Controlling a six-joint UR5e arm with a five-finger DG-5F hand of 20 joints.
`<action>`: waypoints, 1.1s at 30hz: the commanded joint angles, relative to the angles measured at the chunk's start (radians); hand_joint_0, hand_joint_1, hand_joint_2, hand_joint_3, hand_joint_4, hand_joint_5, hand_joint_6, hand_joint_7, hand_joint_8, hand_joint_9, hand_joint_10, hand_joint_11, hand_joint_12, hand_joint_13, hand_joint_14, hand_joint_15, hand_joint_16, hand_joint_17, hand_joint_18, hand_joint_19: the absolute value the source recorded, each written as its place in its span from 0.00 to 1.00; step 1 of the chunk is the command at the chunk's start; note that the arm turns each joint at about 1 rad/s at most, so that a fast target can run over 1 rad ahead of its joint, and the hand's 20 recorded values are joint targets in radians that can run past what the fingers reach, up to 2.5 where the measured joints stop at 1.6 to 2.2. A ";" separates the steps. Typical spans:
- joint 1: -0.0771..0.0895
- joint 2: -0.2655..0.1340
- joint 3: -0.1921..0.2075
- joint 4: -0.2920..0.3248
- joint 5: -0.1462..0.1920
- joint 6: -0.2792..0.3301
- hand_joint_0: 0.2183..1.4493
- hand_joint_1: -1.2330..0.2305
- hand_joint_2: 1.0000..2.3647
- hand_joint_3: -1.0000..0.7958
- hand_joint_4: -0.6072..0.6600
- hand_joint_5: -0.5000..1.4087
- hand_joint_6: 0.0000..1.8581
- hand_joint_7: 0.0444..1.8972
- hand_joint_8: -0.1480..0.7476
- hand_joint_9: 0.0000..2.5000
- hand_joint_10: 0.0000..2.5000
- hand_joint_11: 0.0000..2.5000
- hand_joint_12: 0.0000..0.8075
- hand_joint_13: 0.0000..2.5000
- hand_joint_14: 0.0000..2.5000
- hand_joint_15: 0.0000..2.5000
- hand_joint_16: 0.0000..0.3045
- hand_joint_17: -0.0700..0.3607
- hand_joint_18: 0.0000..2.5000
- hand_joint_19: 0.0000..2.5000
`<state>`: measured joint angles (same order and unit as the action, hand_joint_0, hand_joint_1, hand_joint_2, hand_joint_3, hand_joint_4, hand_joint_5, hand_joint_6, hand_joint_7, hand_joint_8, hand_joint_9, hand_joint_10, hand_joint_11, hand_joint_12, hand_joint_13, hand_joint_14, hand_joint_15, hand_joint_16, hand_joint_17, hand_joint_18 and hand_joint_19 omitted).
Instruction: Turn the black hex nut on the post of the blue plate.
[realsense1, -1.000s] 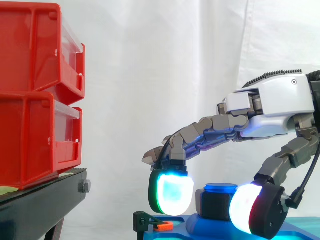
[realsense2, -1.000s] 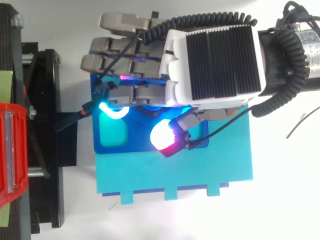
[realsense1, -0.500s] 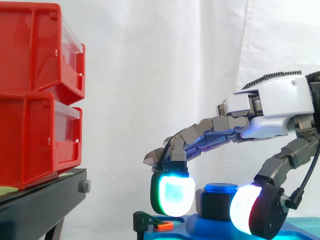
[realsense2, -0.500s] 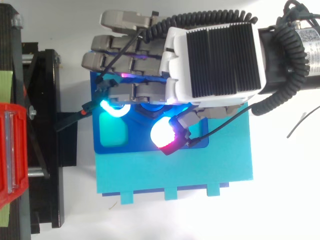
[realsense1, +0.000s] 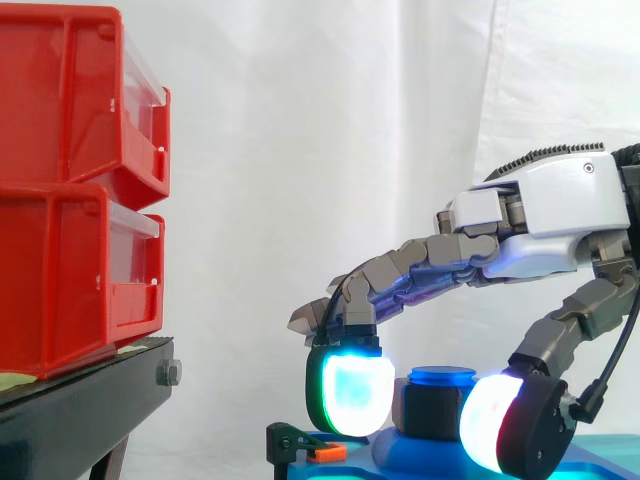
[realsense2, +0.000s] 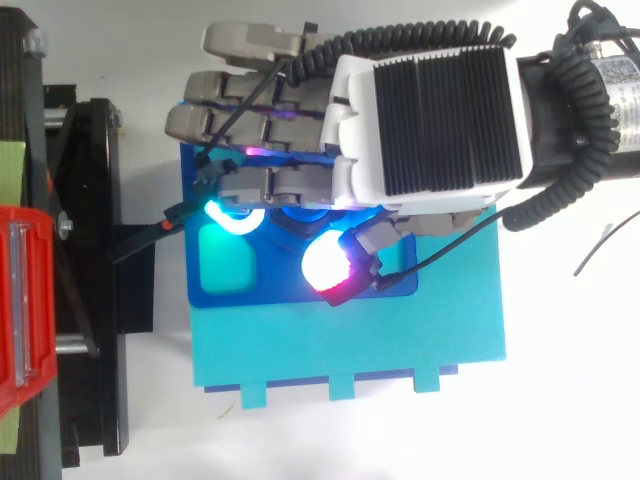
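The black hex nut (realsense1: 430, 407) sits on the blue-capped post (realsense1: 442, 377) of the blue plate (realsense2: 228, 288). My hand (realsense2: 430, 110) reaches in from the right and arches over the post. Its fingers are curled round the nut. A cyan-green fingertip (realsense1: 350, 393) stands close against the nut's left side, and the white-red thumb pad (realsense1: 492, 422) covers its right front. From above, the fingers hide part of the nut, with the thumb pad (realsense2: 328, 268) just beside the post.
The blue plate lies on a larger teal plate (realsense2: 350, 345). A small clamp with an orange tab (realsense1: 322, 452) grips the plate's left edge. Red bins (realsense1: 70, 190) on a black stand (realsense1: 90, 410) rise at the left.
The cyan-green fingertip has moved slightly right toward the nut, and the thumb pad has shifted a little left and down against it. The palm has barely moved.
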<state>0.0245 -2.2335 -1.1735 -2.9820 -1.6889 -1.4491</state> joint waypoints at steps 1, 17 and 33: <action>0.000 0.000 0.000 0.000 0.000 0.001 0.30 0.30 0.01 0.33 0.61 0.16 0.27 0.56 0.40 0.10 0.00 0.00 0.41 0.08 0.00 0.00 0.15 0.40 0.03 0.00; 0.000 0.000 0.000 0.000 0.000 -0.002 0.31 0.30 0.01 0.33 0.61 0.16 0.27 0.57 0.39 0.10 0.00 0.00 0.41 0.08 0.00 0.00 0.15 0.40 0.03 0.00; 0.000 0.000 -0.002 0.000 0.000 -0.001 0.33 0.29 0.01 0.33 0.61 0.17 0.27 0.60 0.39 0.11 0.00 0.00 0.41 0.09 0.00 0.00 0.15 0.40 0.04 0.00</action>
<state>0.0245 -2.2336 -1.1739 -2.9821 -1.6889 -1.4496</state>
